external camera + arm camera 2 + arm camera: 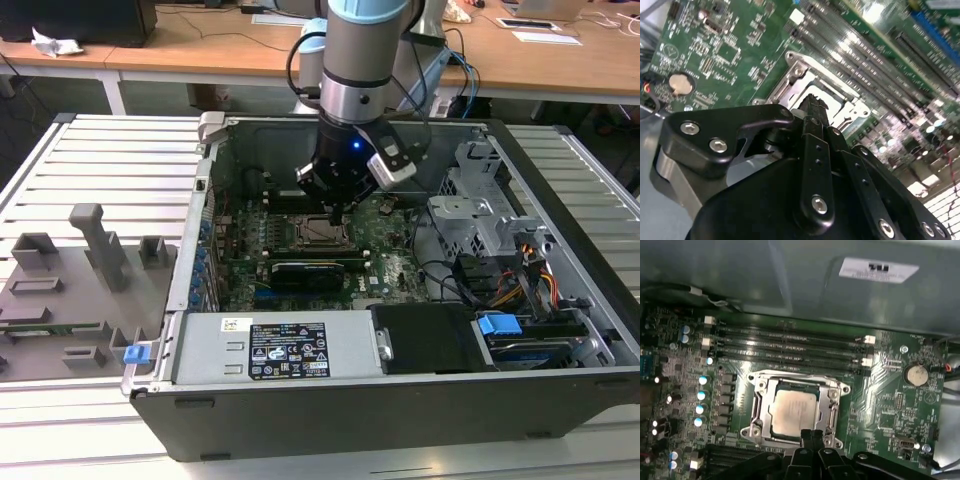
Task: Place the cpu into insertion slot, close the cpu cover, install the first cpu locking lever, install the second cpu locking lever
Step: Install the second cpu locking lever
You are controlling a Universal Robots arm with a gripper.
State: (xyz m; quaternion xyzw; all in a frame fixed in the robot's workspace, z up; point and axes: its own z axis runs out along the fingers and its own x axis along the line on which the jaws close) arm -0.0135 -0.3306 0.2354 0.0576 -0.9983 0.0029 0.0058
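Inside the cpu cover (796, 407), cpu (794, 411) seated, print unreadable

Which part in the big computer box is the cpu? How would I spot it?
Find the green motherboard inside the open black computer case. Near its middle sits a shiny square metal cpu cover, lying just below the long black memory slots in the first wrist view. The cpu is the small flat silvery-tan square inside that frame, plain and smooth, unlike the bumpy parts around it.

silvery-tan cpu (793, 412), green motherboard (880, 405)
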